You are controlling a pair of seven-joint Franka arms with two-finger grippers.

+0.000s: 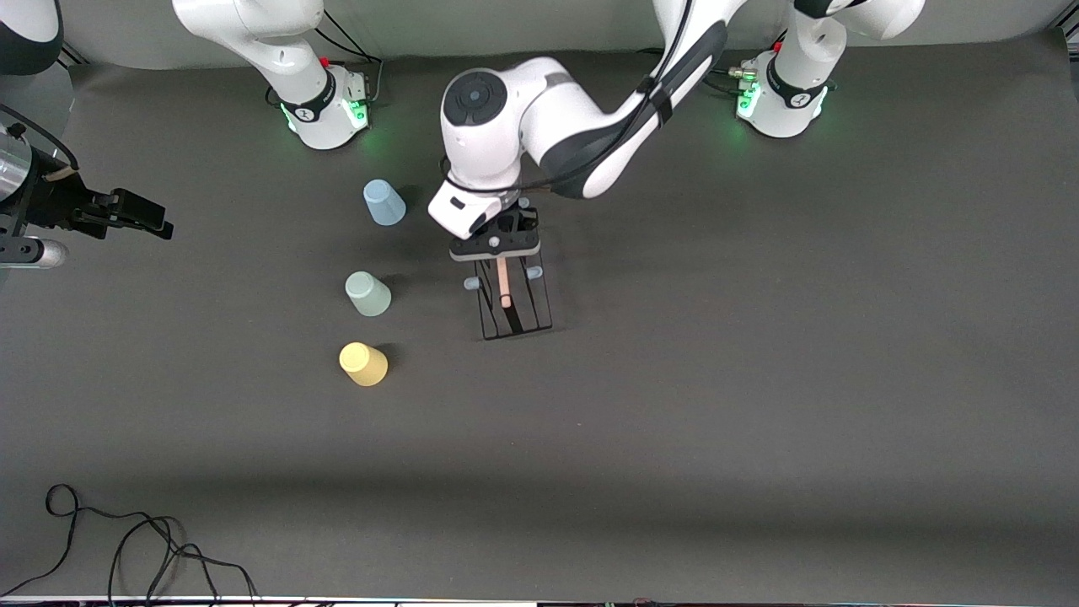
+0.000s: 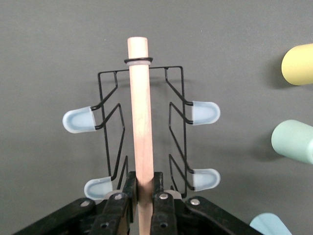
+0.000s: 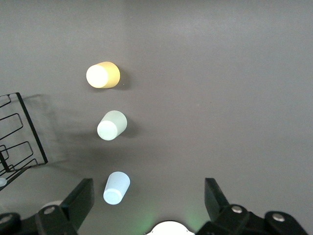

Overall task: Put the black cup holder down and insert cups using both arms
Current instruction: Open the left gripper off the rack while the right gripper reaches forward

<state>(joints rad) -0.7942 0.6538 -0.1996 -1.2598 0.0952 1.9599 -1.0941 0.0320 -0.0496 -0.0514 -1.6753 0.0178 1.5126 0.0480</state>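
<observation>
One left end effector (image 2: 142, 196) clamped on black cup holder (image 2: 142, 122) handle, right end effector (image 3: 149, 200) apart.

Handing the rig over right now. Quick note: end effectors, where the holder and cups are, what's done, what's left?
Left end effector: shut on the wooden rod of the black cup holder, mid-table.
Right end effector: open, holding nothing, waiting at the right arm's end of the table.
Cups stand upside down in a row beside the holder, toward the right arm's end: light blue cup farthest from the front camera, pale green cup in the middle, yellow cup nearest.
Done: holder gripped.
Left: release the holder, put all three cups on pegs.
</observation>
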